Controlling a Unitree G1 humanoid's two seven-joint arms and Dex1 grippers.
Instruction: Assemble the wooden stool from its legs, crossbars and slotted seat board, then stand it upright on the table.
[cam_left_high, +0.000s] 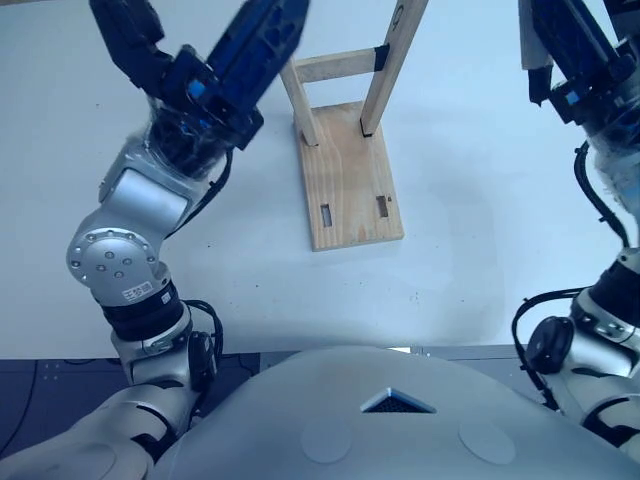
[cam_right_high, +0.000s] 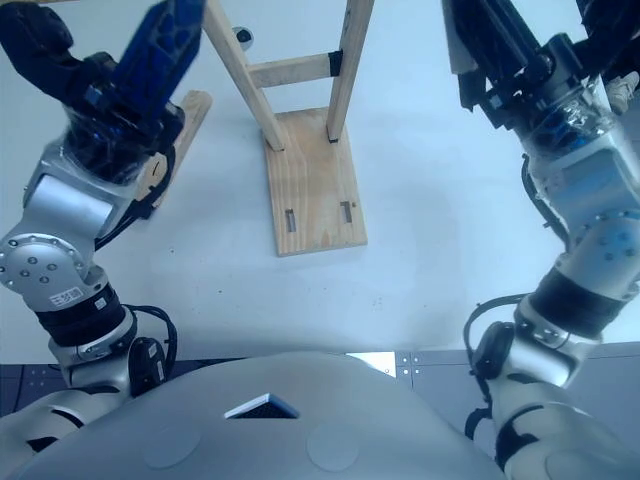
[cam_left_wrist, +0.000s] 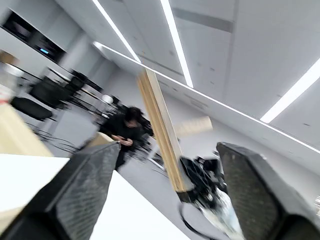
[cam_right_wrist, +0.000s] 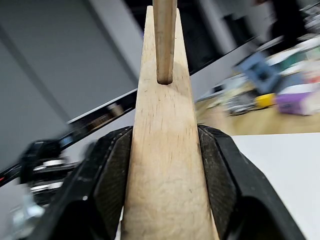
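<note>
My right gripper (cam_right_wrist: 165, 145), clamped on a leg piece (cam_right_wrist: 162, 100), hangs right of the seat board (cam_left_high: 350, 180), whose two near slots (cam_left_high: 326, 214) stand empty; my left gripper (cam_left_high: 200, 35) is partly open.

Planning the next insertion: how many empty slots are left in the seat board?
2, both at the near end of the seat board: the left slot and the right slot. The far end holds two legs.

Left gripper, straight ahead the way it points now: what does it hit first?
Probably the pale wooden leg clamped in the right gripper; it lines up between the open fingers of the left gripper, though depth is unclear.
</note>
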